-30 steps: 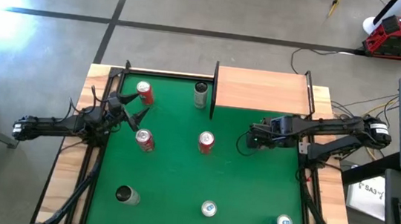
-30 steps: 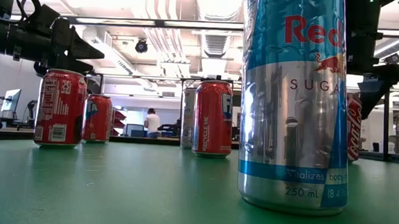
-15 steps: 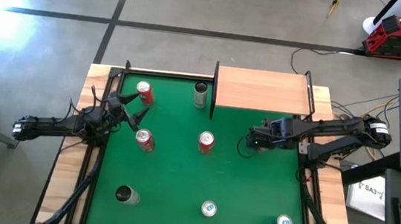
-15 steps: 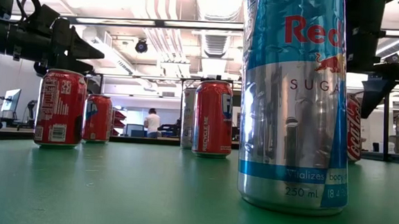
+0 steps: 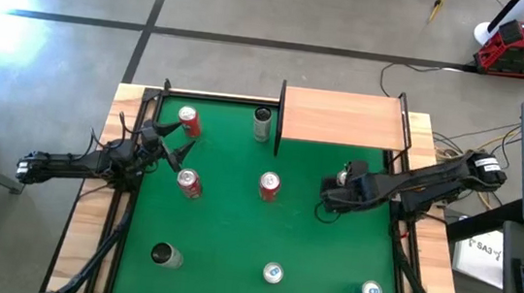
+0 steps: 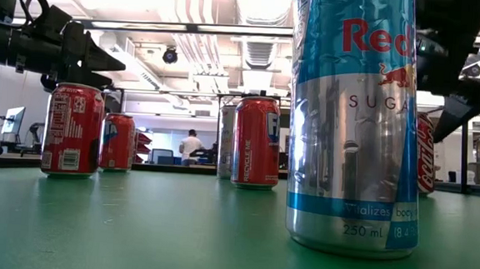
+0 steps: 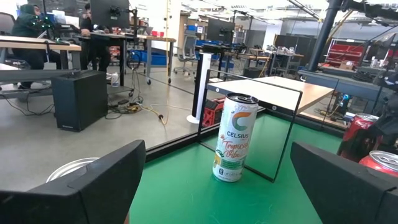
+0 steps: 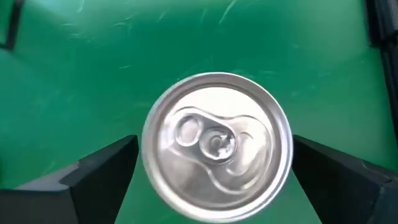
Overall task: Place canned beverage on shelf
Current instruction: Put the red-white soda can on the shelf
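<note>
Right gripper (image 8: 214, 180): jaws spread, directly above a can (image 8: 216, 146), centre-right of the high view.
Left gripper (image 5: 172, 145): jaws spread, left side.
Shelf (image 5: 343, 118): top centre.

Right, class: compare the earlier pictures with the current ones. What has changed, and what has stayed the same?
The right gripper spread its fingers wide and shifted slightly toward the table's near edge as its arm folded back. It now hangs open over the red Coca-Cola can, gripping nothing. The left gripper stayed open and still. Every can and the shelf kept its place.
</note>
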Controlling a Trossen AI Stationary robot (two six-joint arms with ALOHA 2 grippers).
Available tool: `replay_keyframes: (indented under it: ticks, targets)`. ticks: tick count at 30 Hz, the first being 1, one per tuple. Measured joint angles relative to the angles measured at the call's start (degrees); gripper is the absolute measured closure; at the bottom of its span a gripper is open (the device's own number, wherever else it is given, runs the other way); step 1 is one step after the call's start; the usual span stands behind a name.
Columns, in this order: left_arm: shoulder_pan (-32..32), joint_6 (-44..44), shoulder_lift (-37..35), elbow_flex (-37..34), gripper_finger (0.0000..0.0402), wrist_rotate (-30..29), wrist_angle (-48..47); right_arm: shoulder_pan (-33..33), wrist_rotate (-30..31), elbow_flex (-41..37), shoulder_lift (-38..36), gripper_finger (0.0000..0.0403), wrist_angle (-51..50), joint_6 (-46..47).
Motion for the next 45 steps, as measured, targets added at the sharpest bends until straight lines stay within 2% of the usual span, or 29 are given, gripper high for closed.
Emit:
replay_keyframes:
  ticks: [7,12,15,19,22,25,28,30,37,45]
  targets:
    - [0.0,0.0,0.0,0.0,0.0015,0.0,0.0,0.1,6.0,-0.5,5.7,0.0003,0.1,6.6]
    - [0.0,0.0,0.0,0.0,0.0015,0.0,0.0,0.1,6.4,-0.5,7.8,0.0012,0.5,9.1]
    - [0.0,0.0,0.0,0.0,0.0015,0.0,0.0,0.1,5.8,-0.5,7.9,0.0044,0.6,9.7]
    - [0.0,0.0,0.0,0.0,0.0015,0.0,0.0,0.1,5.6,-0.5,7.5,0.0114,0.5,10.0]
    - [0.0,0.0,0.0,0.0,0.0015,0.0,0.0,0.1,5.3,-0.5,7.1,0.0113,0.3,9.9]
    - [0.0,0.0,0.0,0.0,0.0015,0.0,0.0,0.2,1.7,0.0,5.5,0.0113,-0.9,9.7]
    - [0.0,0.0,0.0,0.0,0.0015,0.0,0.0,1.0,-1.6,3.3,3.3,0.0113,-5.2,9.2]
    - [0.0,0.0,0.0,0.0,0.0015,0.0,0.0,1.8,-1.6,6.4,1.6,0.0113,-9.4,9.1]
    - [0.0,0.0,0.0,0.0,0.0015,0.0,0.0,3.5,2.4,17.4,-1.6,0.0113,-26.6,11.9]
    - [0.0,0.0,0.0,0.0,0.0015,0.0,0.0,-0.6,9.4,22.0,-5.6,0.0113,-27.4,5.7]
